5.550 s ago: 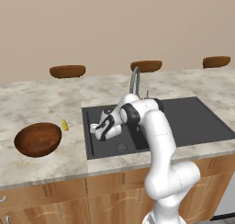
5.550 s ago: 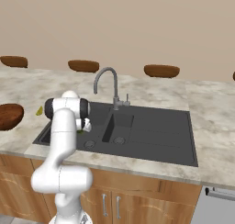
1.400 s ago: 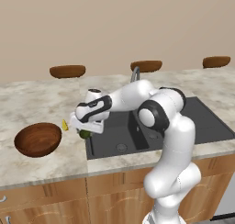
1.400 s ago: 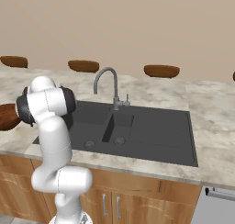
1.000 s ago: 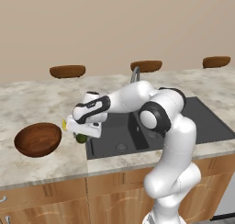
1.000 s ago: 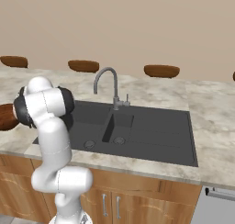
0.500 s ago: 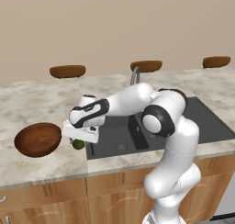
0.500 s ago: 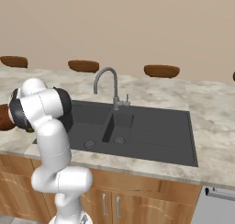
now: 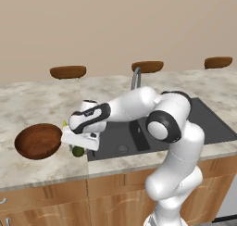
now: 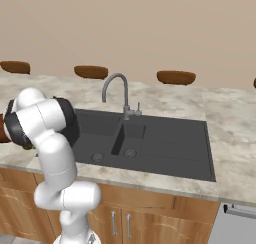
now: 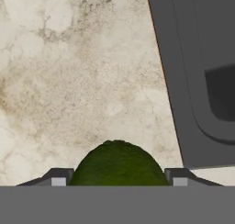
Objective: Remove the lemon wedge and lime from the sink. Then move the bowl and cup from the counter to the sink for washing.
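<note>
Whereas half a second ago it hung higher, the hand (image 9: 77, 145) now sits low over the counter (image 9: 28, 102), left of the sink (image 9: 210, 123), pinching the lime (image 9: 77, 151). Bowl (image 9: 38, 140): just left. Lime nearly delivered; release pending.

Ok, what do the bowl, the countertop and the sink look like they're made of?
Bowl: likely wood, reddish-brown with visible grain, slight sheen.
Countertop: looks like polished stone, beige with mottled veining.
Sink: dark grey, matte, uniform; possibly composite or coated metal.
</note>
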Controlling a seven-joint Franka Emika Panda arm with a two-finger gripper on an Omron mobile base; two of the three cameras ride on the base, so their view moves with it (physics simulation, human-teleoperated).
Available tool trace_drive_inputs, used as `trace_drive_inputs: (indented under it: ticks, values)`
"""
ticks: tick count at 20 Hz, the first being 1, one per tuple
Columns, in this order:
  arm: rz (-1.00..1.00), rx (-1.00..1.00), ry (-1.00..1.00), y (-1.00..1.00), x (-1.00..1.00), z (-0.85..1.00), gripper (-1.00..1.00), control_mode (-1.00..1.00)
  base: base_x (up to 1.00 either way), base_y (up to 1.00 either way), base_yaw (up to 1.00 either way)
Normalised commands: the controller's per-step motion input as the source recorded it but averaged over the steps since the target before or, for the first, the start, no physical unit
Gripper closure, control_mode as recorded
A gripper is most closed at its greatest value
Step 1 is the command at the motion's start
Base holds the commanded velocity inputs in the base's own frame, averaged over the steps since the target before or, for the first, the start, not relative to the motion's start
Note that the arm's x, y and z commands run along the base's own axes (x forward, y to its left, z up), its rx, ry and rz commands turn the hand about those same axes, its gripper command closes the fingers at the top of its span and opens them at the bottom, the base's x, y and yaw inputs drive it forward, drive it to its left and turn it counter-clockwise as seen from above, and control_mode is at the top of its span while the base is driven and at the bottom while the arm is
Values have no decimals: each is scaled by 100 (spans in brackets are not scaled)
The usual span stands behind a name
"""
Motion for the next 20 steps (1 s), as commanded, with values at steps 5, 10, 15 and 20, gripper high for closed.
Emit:
trace_drive_inputs:
  ticks: [5,10,15,20]
  values:
    - [-4,0,0,12,-24,-12,100,-100,0,0,0]
    - [-8,0,0,-1,-29,-3,100,-100,0,0,0]
    - [-9,0,0,-1,-27,-8,100,-100,0,0,0]
    - [-11,0,0,4,1,-13,100,-100,0,0,0]
